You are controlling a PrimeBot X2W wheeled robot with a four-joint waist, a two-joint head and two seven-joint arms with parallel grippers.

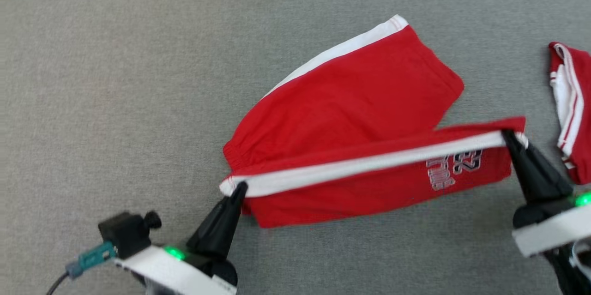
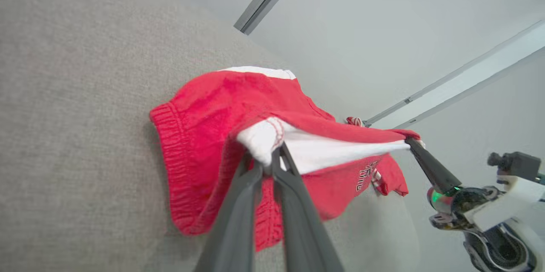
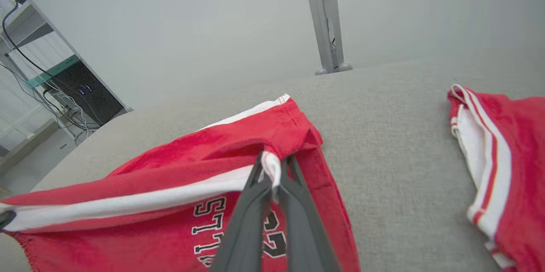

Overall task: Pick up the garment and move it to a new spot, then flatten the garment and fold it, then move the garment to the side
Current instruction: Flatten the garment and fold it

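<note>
The garment (image 1: 351,96) is a pair of red shorts with a white side stripe and printed lettering, lying partly on the grey table. Its near edge is lifted and stretched taut between both grippers. My left gripper (image 1: 240,189) is shut on the waistband-end corner of the white stripe (image 2: 272,144). My right gripper (image 1: 508,135) is shut on the leg-hem end of the same stripe (image 3: 272,165). The far leg rests flat on the cloth surface. In the left wrist view my right gripper (image 2: 411,141) pinches the opposite corner.
A second red-and-white garment (image 1: 570,110) lies at the right edge of the grey fabric-covered table (image 1: 115,78), close to my right gripper. A grey post (image 3: 325,21) stands beyond the far edge. Shelving with cables (image 3: 51,80) stands off to the left.
</note>
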